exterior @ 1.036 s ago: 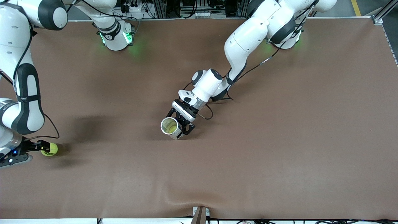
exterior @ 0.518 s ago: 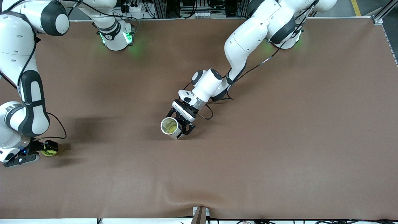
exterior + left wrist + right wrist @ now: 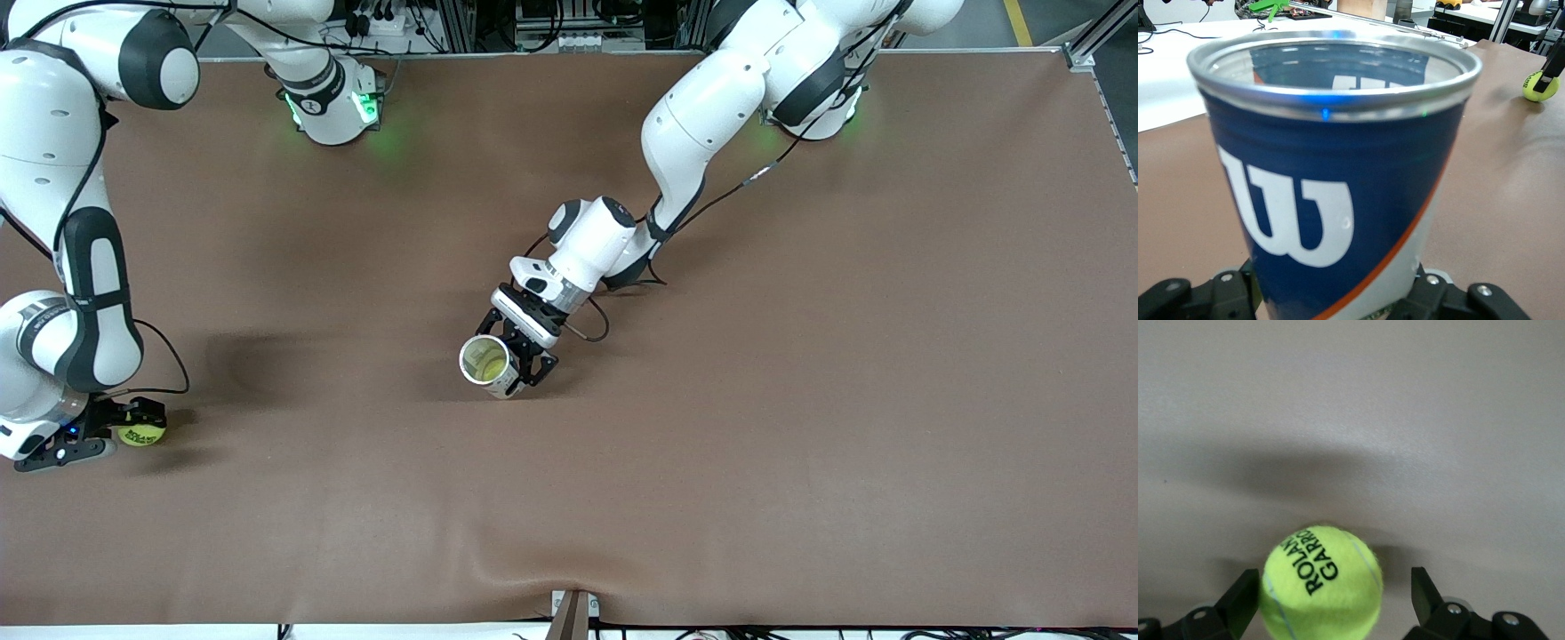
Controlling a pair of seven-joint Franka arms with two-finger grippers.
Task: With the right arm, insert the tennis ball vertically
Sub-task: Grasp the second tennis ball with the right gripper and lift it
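The right hand (image 3: 124, 433) is down at the tennis ball (image 3: 141, 435), fingers spread wide either side of it, no grip yet; the ball rests on the desk (image 3: 800, 400) at the right arm's end. The left hand (image 3: 524, 360) holds the can (image 3: 487, 363) upright mid-desk. Step in hand: pickup. Next: close on the ball, lift, carry over the can's mouth.

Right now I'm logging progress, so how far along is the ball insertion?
Done: the left gripper holds the ball can upright mid-table, mouth open upward. In hand: the right gripper, at its arm's end of the table, has open fingers on either side of the tennis ball, not yet closed. Left: grasp, carry, and drop it into the can.
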